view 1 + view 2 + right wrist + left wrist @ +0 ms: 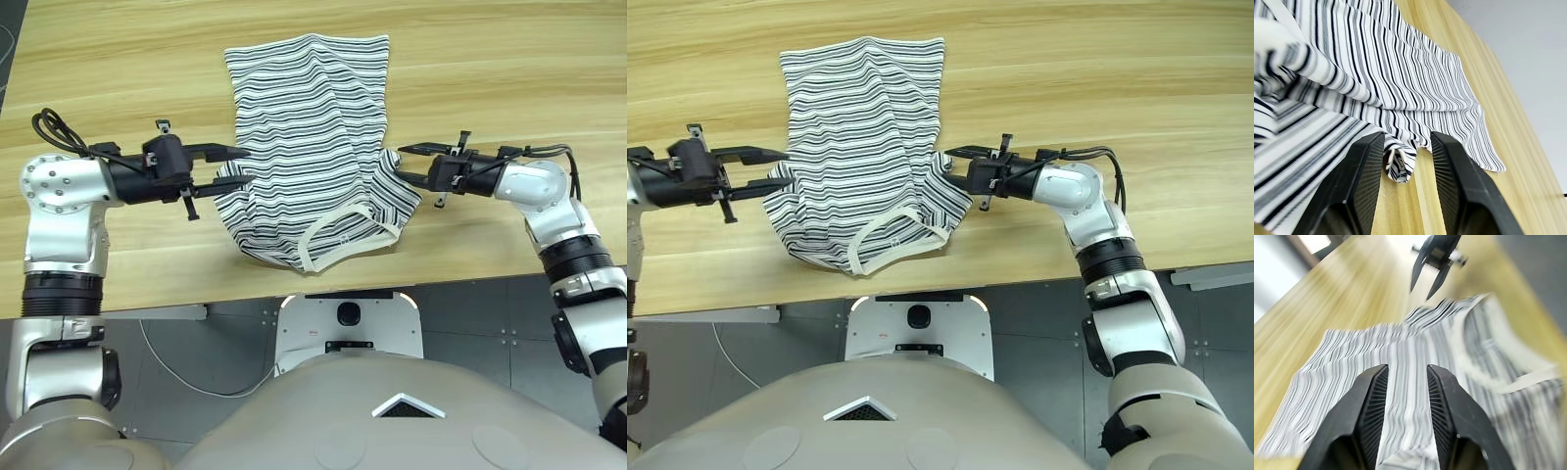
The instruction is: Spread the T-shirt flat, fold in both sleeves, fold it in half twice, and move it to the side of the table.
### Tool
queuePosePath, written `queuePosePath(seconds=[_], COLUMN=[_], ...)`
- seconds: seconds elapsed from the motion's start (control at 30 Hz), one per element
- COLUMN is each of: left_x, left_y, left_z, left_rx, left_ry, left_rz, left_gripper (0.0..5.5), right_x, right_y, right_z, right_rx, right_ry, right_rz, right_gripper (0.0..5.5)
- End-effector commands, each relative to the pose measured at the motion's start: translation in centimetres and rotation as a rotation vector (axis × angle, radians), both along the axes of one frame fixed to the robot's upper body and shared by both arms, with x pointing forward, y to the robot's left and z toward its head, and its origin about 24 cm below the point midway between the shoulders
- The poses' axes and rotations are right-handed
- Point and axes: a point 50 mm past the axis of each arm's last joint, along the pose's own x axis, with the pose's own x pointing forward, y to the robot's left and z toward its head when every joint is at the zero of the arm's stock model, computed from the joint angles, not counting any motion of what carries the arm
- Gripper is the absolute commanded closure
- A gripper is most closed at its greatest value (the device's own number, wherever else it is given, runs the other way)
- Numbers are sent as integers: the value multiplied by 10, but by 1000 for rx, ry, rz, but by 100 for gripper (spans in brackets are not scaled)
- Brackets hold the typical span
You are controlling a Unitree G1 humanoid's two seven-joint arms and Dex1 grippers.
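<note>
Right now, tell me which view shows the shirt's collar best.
Left eye view: the collar shows as a whole white loop. The right eye view matches it. The left wrist view blurs it; the right wrist view leaves it unclear.

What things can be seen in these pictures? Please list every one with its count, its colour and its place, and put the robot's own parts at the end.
T-shirt: one, black and white stripes with a white neck band, on the middle of the table, flat at the far end, bunched at the near end.
Table: one, light wood, across the scene in front of the robot.
Floor: one, grey, below the table's near edge.
Cable: one, white, on the floor on the robot's left.
Left gripper: one, black, at the T-shirt's left edge, fingers open over the cloth.
Right gripper: one, black, at the T-shirt's right edge, open, with a fold of cloth between its fingers.
</note>
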Motion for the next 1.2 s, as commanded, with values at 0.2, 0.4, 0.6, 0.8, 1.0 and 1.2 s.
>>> queuePosePath(seconds=[0.2,0.4,0.6,0.8,1.0,1.2], left_x=[-3,-21,-24,-27,-11,-10], left_y=[6,32,53,50,27,10], left_z=[-55,-72,-71,-79,-69,-44], left_rx=[297,470,549,512,322,131], left_ry=[61,198,214,212,51,-76], left_rz=[-16,-36,10,24,67,99], left_gripper=[404,404,404,404,404,404], right_x=[-1,-3,-12,-38,12,33], right_y=[-5,-25,-65,-101,-70,-58], right_z=[-14,-25,-35,-38,10,51], right_rx=[-128,-277,-455,-562,-169,141], right_ry=[-33,1,95,381,15,-306], right_rz=[55,54,12,11,-200,-406], right_gripper=[377,377,377,377,377,377])
